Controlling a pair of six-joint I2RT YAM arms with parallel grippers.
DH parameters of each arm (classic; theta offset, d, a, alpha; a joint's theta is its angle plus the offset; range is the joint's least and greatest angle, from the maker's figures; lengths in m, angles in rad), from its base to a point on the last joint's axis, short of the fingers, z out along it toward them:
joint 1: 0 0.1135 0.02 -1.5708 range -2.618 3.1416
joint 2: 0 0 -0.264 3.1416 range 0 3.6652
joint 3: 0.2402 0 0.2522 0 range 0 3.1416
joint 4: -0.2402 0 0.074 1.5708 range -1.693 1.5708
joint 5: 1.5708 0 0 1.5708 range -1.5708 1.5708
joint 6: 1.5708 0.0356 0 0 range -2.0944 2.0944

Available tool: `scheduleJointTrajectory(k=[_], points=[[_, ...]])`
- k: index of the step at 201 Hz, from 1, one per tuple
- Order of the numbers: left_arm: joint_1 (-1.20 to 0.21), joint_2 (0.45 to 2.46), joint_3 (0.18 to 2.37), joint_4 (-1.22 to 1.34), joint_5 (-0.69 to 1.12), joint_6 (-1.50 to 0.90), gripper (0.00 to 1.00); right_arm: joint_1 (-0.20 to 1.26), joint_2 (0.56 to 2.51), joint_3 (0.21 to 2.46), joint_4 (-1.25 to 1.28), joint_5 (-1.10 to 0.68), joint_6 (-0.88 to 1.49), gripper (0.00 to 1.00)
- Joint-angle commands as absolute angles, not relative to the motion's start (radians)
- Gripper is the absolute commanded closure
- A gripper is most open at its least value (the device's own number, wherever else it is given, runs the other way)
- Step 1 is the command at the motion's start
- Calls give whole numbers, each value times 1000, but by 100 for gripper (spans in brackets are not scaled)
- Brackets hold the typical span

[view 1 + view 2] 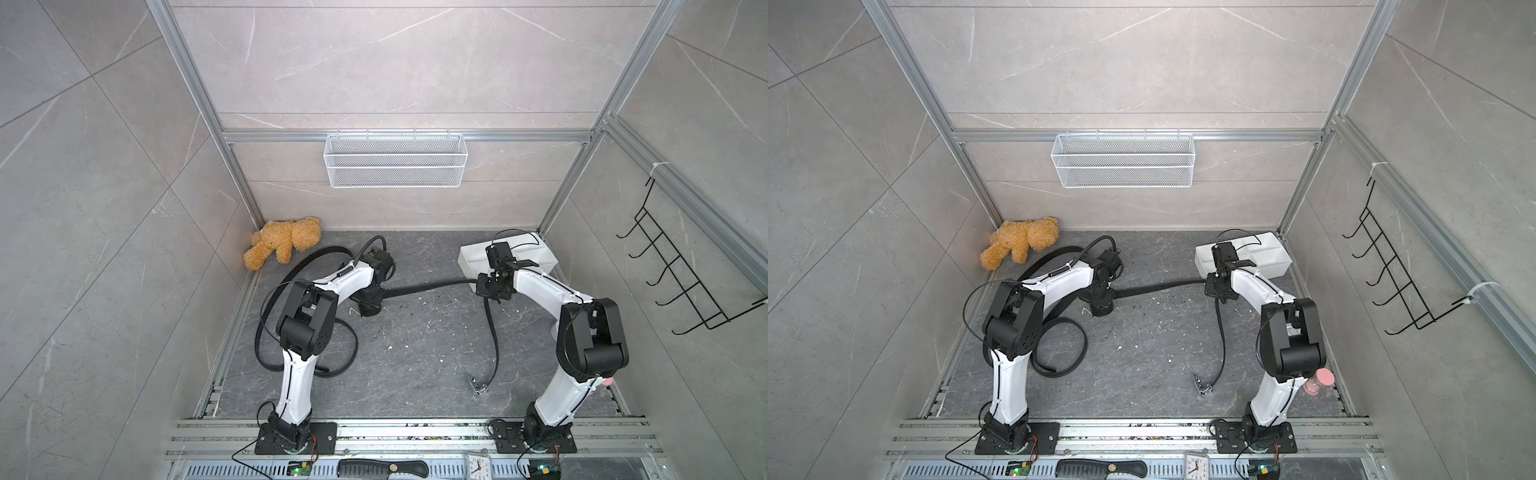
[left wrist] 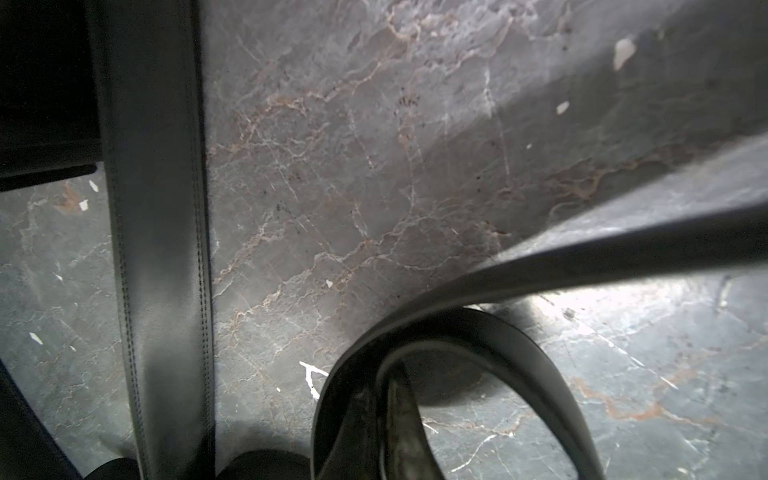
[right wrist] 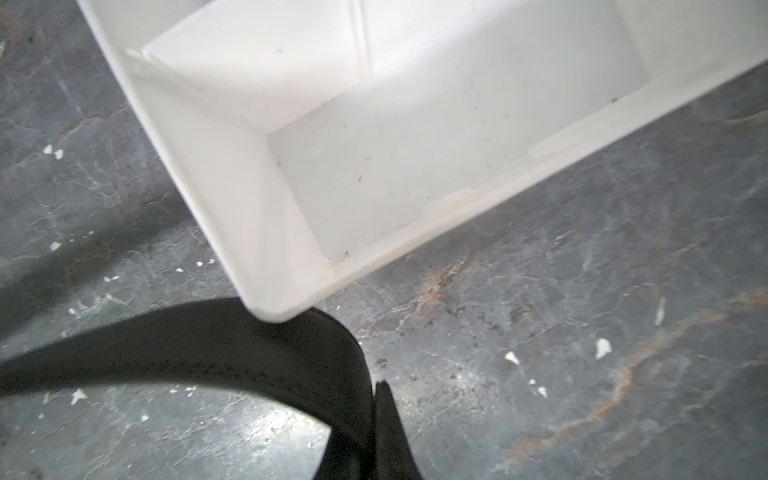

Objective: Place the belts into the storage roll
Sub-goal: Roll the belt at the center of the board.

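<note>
1. Spanning the gap between the arms, the stretched belt (image 1: 428, 287) runs from the left pincer (image 1: 369, 308) to the right pincer (image 1: 488, 296). It then drops toward the near side and ends at its buckle (image 1: 478, 385) on the counter (image 1: 415, 353).
2. Both pincers are pressed together on this strap, each pinching it across its flat width.
3. The storage roll (image 1: 1277, 268) sits in the far right corner, just beyond the right pincer. The compartments that show are empty.
4. A coiled belt (image 1: 1059, 374) lies near left, partly under the left arm. A third belt (image 1: 322, 250) arcs far left, near the teddy bear (image 1: 282, 243).
5. The strap looks light and limp, sagging wherever it is unsupported. Its smooth face may slip, and the buckle end probably swings as the heavy part.
6. A loose coil would likely spring open, so a hold across the width near one end seems best for rolling it tight enough for one compartment.
7. In both top views each pincer's tips are hidden by its own wrist, and the right arm covers part of the storage roll.
8. The left wrist view is mostly sharp. Which belt the flat stitched strap (image 2: 158, 249) beside the grip belongs to, I cannot tell.
9. Buckles of the coiled and third belts are not visible.
</note>
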State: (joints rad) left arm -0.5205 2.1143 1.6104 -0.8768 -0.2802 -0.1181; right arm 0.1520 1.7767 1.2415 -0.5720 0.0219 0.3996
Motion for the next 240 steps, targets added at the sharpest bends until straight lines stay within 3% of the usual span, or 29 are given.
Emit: scheduleJointTrajectory(k=[1,39,81,151,187,216,231,240], points=[[-492,2228,1645,-862,-305,-127,100,153,1751,1160,-574,-96,529,100],[-498,2298,1713,-848,-272,-179,100,160,1669,939,-453,-123,616,100],[-542,2323,1754,-843,-315,-187,100,221,1650,846,-349,-213,715,100],[-618,2266,1611,-712,-369,-273,100,258,1825,1048,-193,-314,916,100],[-637,2245,1567,-681,-396,-344,100,270,1868,1159,-359,-188,816,100],[-650,2192,1487,-627,-424,-352,100,271,1790,1148,-492,-119,685,46],[-659,2174,1452,-592,-422,-341,100,280,1736,1146,-541,-112,633,34],[-670,2166,1434,-574,-428,-333,100,294,1715,1165,-582,-102,597,32]])
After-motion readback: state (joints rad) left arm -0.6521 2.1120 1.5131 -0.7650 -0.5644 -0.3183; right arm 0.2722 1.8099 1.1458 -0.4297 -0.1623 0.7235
